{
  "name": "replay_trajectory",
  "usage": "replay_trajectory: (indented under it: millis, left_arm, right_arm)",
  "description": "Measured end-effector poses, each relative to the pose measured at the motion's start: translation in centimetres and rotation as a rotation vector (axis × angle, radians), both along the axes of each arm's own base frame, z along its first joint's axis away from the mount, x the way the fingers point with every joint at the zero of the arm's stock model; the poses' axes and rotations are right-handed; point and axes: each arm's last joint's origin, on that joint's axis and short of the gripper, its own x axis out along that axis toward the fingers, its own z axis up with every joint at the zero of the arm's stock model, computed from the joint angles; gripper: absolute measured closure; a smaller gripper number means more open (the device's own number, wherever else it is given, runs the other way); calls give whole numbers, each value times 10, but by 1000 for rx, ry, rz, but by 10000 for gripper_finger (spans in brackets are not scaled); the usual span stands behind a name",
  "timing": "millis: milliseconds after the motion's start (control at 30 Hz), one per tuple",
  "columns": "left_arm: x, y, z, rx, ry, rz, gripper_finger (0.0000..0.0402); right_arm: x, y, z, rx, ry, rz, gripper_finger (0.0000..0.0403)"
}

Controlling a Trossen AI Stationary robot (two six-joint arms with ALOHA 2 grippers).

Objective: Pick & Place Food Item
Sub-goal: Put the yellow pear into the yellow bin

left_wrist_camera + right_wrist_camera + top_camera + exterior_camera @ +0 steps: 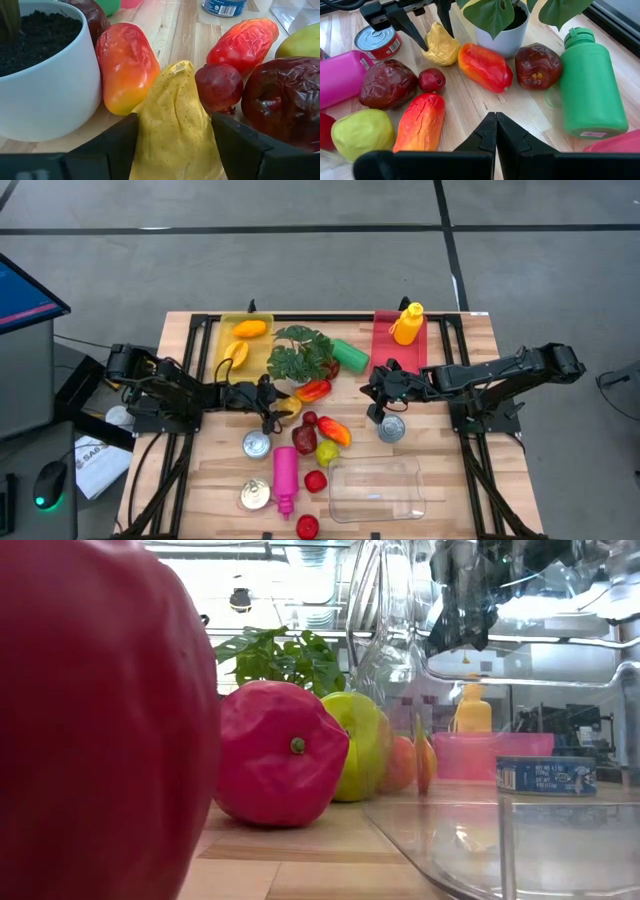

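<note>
A wrinkled yellow fruit (175, 125) lies on the wooden table beside the white plant pot (50, 85). An orange-red fruit (125, 65) and a small dark red fruit (218, 87) lie close against it. My left gripper (175, 120) reaches in from the table's left, with its fingers on both sides of the yellow fruit (441, 46). In the high view it sits at the table's middle (275, 405). My right gripper (495, 125) hangs shut above the table at the right (378, 408) and holds nothing. My left gripper has the yellow fruit's near part (150, 145) between its two fingers, one finger (120, 145) against each flank. The fingers come from the table's left, slanting slightly down. The fruit rests on the table, its pointed end (180, 67) away from the gripper.
Around the fruit lie a large dark red fruit (285, 100), a red-orange fruit (245, 40) and a green one (362, 132). Also on the table are a green bottle (590, 85), a pink bottle (285, 475), cans (257, 445), a clear tub (378, 490), a yellow tray (225, 330) and a red tray (385, 330).
</note>
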Motion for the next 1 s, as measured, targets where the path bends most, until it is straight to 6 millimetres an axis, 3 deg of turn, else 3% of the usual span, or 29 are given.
replay_trajectory:
  millis: [200,500,700,1000]
  left_arm:
    - [0,-2,4,-9,-21,-24,175]
    - [-7,-5,41,-12,-179,-45,178]
    - [-27,-4,58,-2,-144,-20,179]
    - [-62,4,71,118,-58,226,176]
  right_arm:
    - [0,0,0,0,0,0,401]
    - [0,0,0,-15,11,13,401]
    - [0,0,0,-19,13,17,401]
    - [0,0,0,-20,14,17,401]
